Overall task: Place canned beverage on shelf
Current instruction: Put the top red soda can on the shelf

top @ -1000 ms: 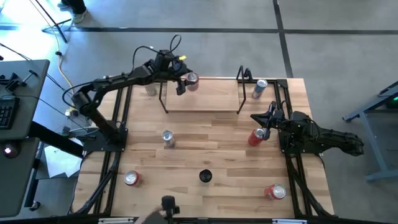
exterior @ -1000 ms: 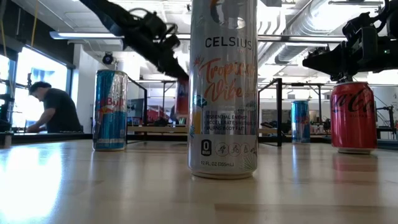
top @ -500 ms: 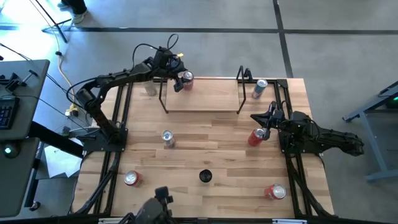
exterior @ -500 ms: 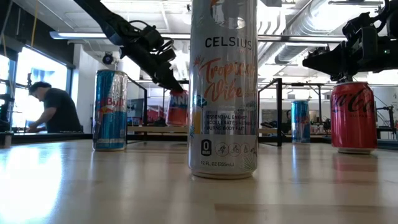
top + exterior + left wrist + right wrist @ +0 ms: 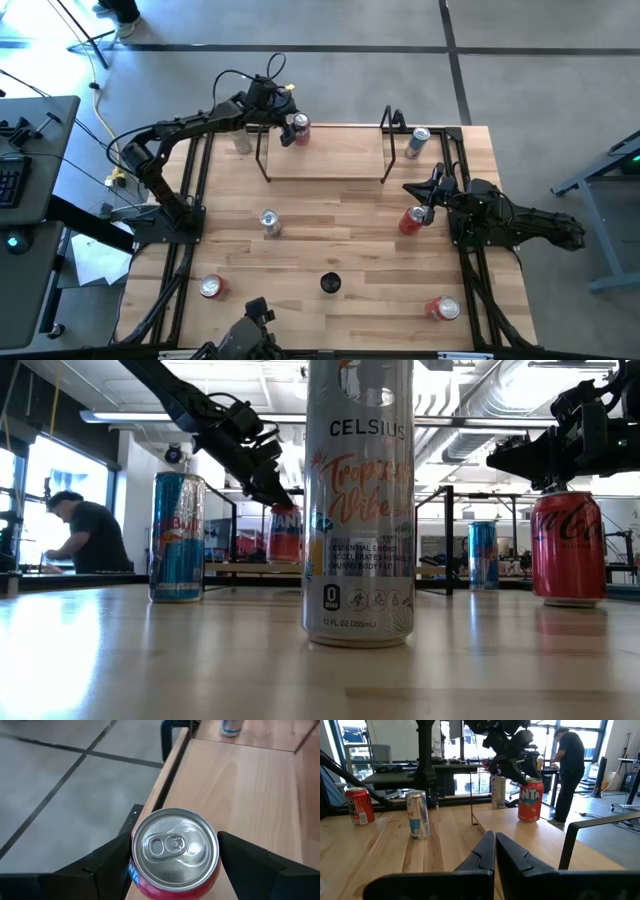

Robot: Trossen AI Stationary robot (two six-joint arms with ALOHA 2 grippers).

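The can (image 5: 174,852) is standing upright on the shelf (image 5: 330,152) at its left end, sitting between the left claw's (image 5: 175,857) parted fingers, while the right claw (image 5: 495,851) is waiting pressed together.

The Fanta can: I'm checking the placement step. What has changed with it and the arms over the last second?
The left gripper carried the Fanta can back and down onto the left end of the shelf, where it now stands upright; the fingers have spread and flank it. The right gripper, shut beside the Coca-Cola can, did not move, nor did the other cans.
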